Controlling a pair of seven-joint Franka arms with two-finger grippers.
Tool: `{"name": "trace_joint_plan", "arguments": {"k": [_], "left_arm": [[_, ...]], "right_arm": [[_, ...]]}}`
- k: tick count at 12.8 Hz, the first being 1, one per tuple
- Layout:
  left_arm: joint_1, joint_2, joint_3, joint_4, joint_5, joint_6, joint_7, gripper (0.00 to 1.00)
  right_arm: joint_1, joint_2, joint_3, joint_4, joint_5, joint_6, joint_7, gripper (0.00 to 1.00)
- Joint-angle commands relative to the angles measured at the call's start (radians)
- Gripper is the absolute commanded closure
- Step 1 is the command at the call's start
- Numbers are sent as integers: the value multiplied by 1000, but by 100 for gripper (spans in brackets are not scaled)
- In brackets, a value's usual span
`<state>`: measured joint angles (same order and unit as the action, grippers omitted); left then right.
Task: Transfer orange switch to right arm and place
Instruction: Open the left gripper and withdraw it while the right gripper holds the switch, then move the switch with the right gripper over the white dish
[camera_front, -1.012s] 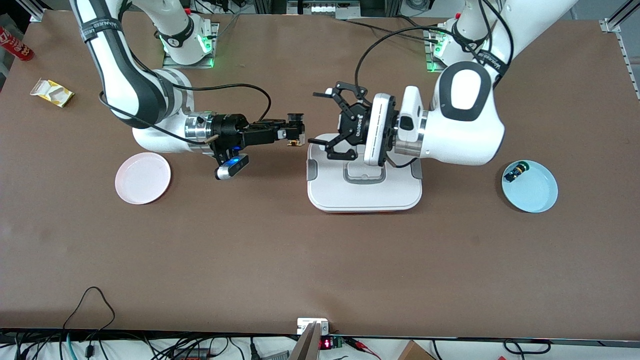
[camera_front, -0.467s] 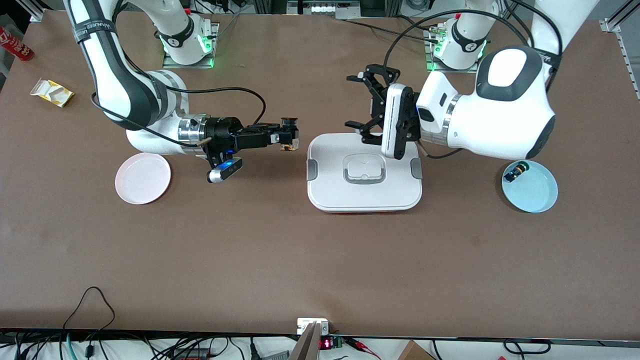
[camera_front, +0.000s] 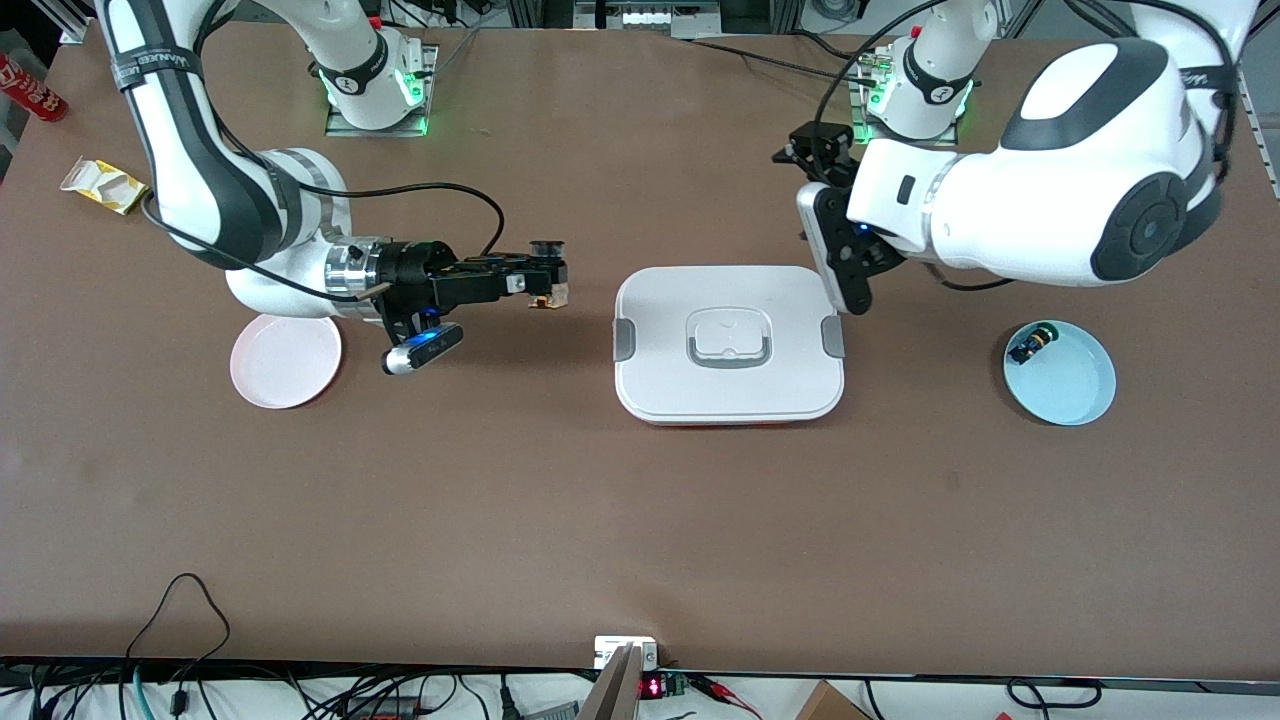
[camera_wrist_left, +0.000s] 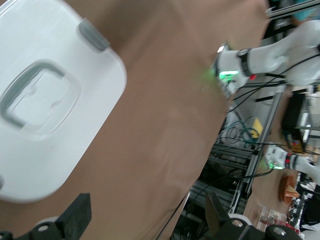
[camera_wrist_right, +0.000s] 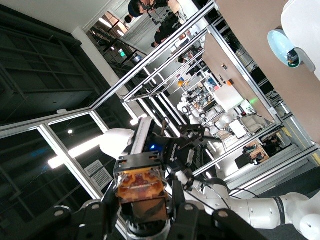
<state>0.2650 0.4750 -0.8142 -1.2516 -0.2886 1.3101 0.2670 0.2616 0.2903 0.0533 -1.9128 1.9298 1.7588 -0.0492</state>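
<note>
Right gripper (camera_front: 548, 279) up in the air, sticking out sideways over bare brown table (camera_front: 640, 520) between the pink plate (camera_front: 285, 357) and the white box (camera_front: 729, 343). Fingers pinched tight on the switch (camera_front: 546, 270): black body, tan-brass end pointing toward the front edge of the table. From the right wrist view, same story, switch (camera_wrist_right: 141, 195) clamped between the two black fingers (camera_wrist_right: 177, 212), brass face toward the camera. Clear gap of open table between the switch tip and the box's nearest edge, nothing touching.

Left gripper (camera_front: 822, 150) pulled up high, near its own base, over the table just off the box's corner on the left arm's end. Jaws spread wide, nothing in them; in the left wrist view, the two black fingertips (camera_wrist_left: 75, 217) well apart, with the white lid (camera_wrist_left: 47, 97) and bare table showing between them. Big white elbow hanging over the table behind the blue plate (camera_front: 1060, 372).

Pink plate bare, just beside the right arm's wrist, its rim partly tucked under the arm. Blue plate near the left arm's end, well apart from the box, with a small black switch with green ring (camera_front: 1030, 345) lying inside by its rim.

Yellow packet (camera_front: 103, 185) and red can (camera_front: 32, 88) way off by the table edge at the right arm's end. Whole stretch of table nearer the camera open.
</note>
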Motion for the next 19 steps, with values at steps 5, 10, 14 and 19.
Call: {"name": "trace_joint_plan", "arguments": {"k": [5, 10, 14, 19], "left_arm": [[-27, -38, -10, 37, 573, -58, -177, 0], [-47, -79, 208, 58, 545, -9, -193, 0], [-255, -301, 654, -228, 326, 254, -322, 0], [-343, -458, 767, -460, 338, 362, -376, 0]], "right_arm": [[-102, -23, 3, -31, -204, -74, -12, 68], [-244, -25, -10, -29, -542, -176, -17, 68], [-317, -25, -13, -28, -860, -193, -119, 68], [-334, -19, -13, -28, -1345, -174, -435, 68]]}}
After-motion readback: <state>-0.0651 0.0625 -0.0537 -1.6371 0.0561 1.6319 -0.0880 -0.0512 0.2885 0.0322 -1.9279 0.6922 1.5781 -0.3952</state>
